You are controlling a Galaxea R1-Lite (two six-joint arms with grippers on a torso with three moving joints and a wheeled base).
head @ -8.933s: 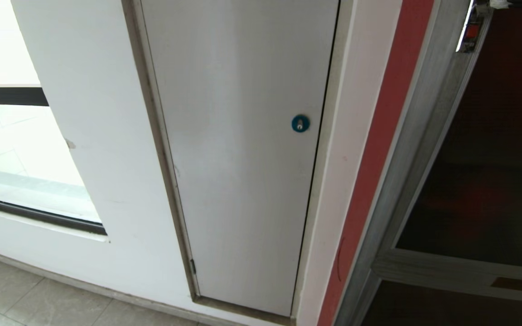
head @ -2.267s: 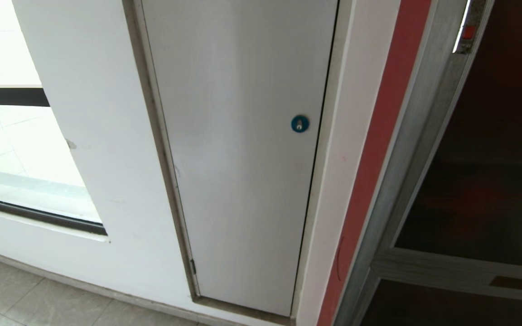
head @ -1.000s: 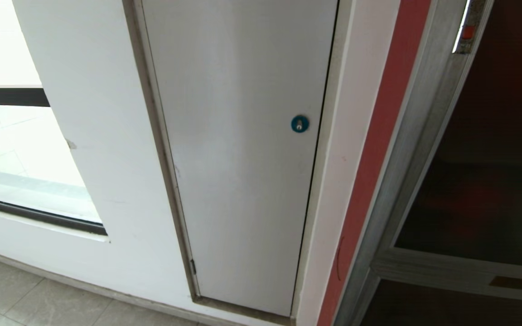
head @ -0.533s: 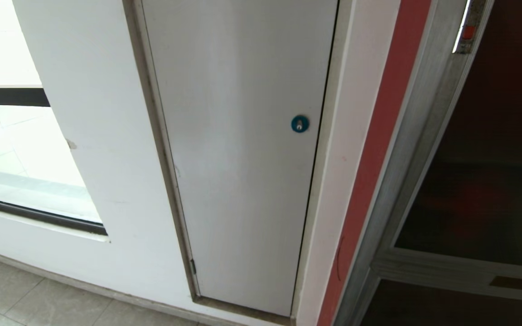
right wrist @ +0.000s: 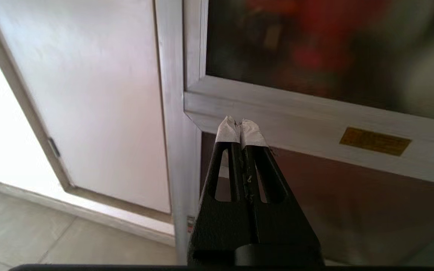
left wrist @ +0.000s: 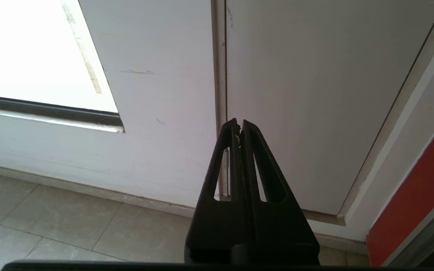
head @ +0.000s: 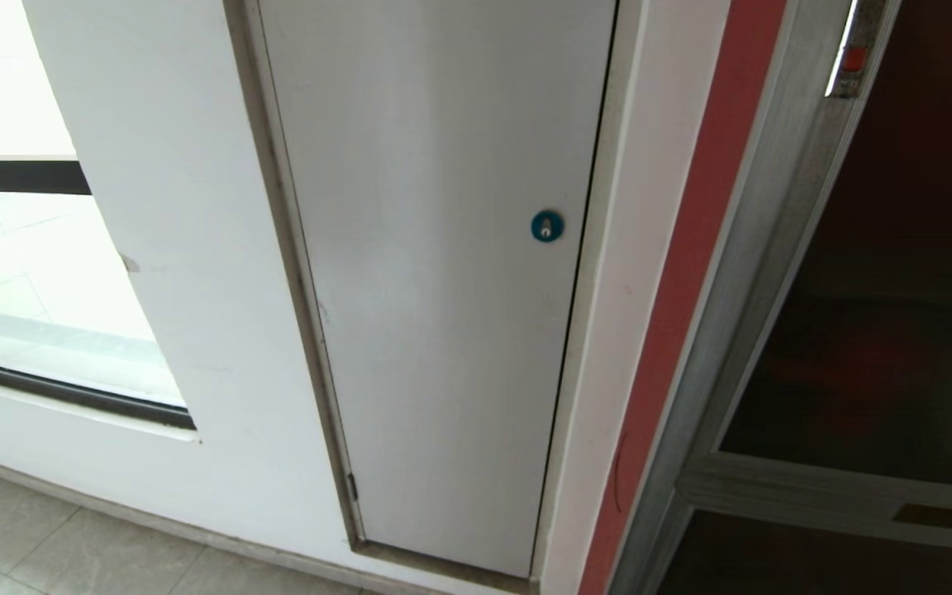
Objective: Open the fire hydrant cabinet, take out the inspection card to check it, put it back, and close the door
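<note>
A white wall fills the head view, with a narrow white door [head: 443, 289] at its centre carrying a round blue lock [head: 548, 226]. To the right stands the fire hydrant cabinet [head: 761, 273], silver-framed, its dark glass door [head: 897, 273] shut, a small red latch [head: 854, 59] at the edge. A window [head: 38, 289] sits far left above grey floor tiles [head: 46, 545]. Neither arm shows in the head view. The left gripper [left wrist: 239, 126] has its fingers pressed together, holding nothing, pointing at the white door's frame. The right gripper [right wrist: 240, 126], white-taped at the tips, is closed and empty, near the cabinet's silver crossbar [right wrist: 315, 116]. No inspection card is visible.
</note>
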